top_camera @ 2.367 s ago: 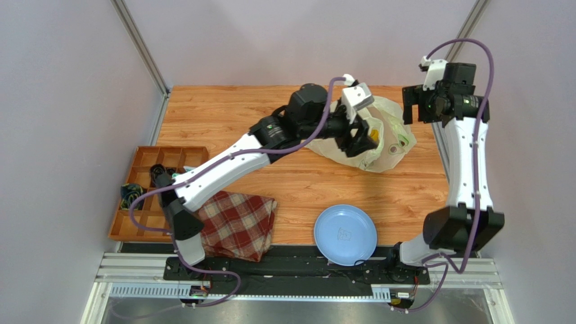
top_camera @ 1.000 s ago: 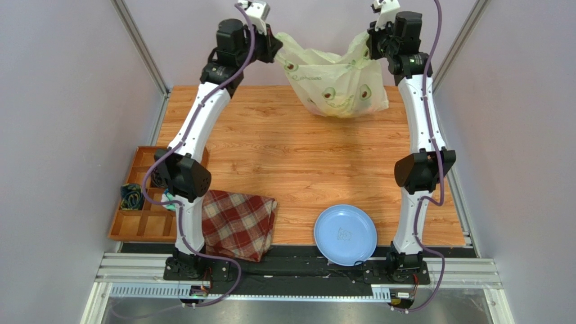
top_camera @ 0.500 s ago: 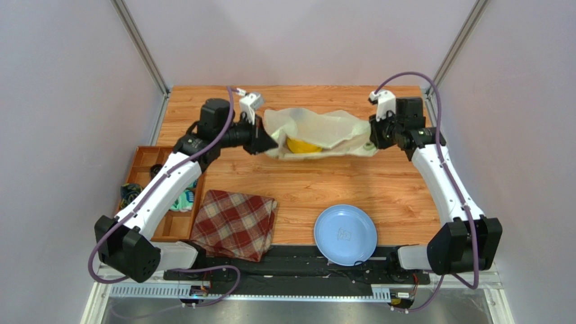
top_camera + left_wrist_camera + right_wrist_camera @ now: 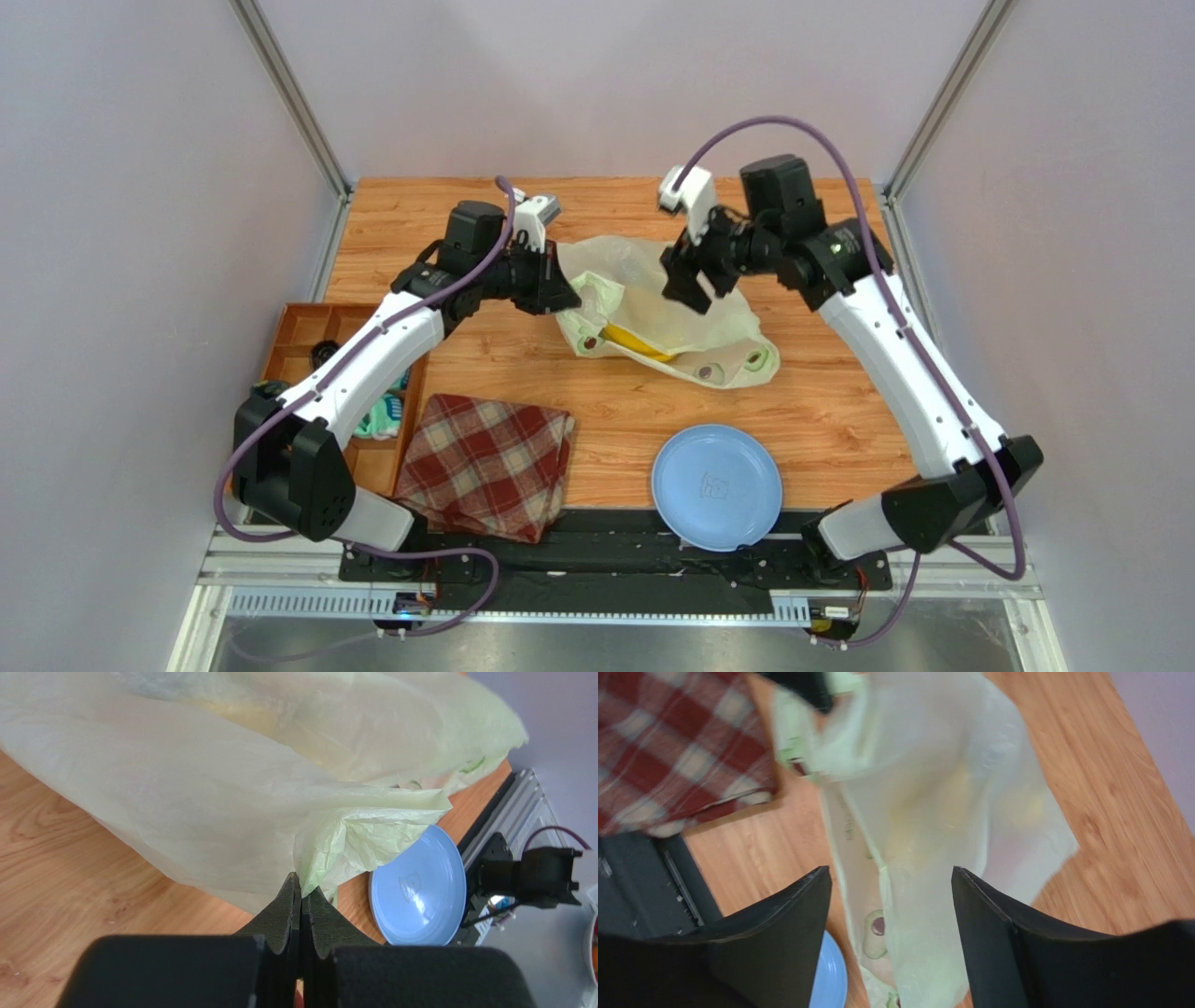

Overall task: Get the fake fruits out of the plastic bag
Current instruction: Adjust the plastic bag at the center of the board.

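The left arm (image 4: 407, 325) reaches in over the desk (image 4: 561, 406), and the left jaws are shut tight on a bunched fold at the left edge of the plastic bag (image 4: 624, 287). In the wrist view the pads (image 4: 295, 906) press together with the thin film pinched between them.

The bag lies slumped on the desk toward the far middle, beyond the blue plate (image 4: 717, 486). A yellow banana bunch (image 4: 634, 342) shows through the film; the other fruits cannot be made out.

The film looks soft, crinkly and slippery, with no stiffness of its own, so it probably collapses over whatever is inside and slides out of a shallow pinch. A gathered rim or a loop handle should hold best. The plastic fruits are likely light, and the round ones may roll once free.

Over the bag's middle the right jaws hang spread wide with nothing between the fingers (image 4: 784, 927).
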Available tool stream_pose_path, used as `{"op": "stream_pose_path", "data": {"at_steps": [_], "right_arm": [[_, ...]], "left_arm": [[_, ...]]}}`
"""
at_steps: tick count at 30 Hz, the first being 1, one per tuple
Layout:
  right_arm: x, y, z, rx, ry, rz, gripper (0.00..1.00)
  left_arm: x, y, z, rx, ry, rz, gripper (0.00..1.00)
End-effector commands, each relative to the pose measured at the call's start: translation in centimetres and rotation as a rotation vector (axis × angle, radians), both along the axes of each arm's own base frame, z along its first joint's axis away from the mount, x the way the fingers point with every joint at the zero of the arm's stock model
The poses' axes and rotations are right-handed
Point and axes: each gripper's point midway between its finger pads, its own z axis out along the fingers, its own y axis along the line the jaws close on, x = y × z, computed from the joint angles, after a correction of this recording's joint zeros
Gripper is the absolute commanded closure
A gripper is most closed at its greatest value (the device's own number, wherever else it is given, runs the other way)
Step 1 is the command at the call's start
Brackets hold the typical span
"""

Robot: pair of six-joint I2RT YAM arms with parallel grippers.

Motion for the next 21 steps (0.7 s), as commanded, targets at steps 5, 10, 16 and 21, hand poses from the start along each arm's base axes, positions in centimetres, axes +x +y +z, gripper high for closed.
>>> {"op": "stream_pose_path", "data": {"at_steps": [5,10,16,21], "right_arm": [[-4.2,4.2,-6.3,-0.06,0.086,0.301,0.58],[-2.1,5.5,-10.5,-0.107,0.151,0.3,0.73],[-2.1,5.5,-11.5,-0.163,0.201,0.346,0.86],[-5.4,4.0,-12.5,-0.24,0.241,0.424,0.87]], "left_arm": [[2.2,2.6,0.1,0.003,0.036,0.197,1.0],[1.2,3.7,-0.7,0.008,0.053,0.209,1.0],[0.5,4.4,-0.8,0.027,0.031,0.223,1.0],[0.3,4.0,-1.5,0.001,0.044,0.217,1.0]]}}
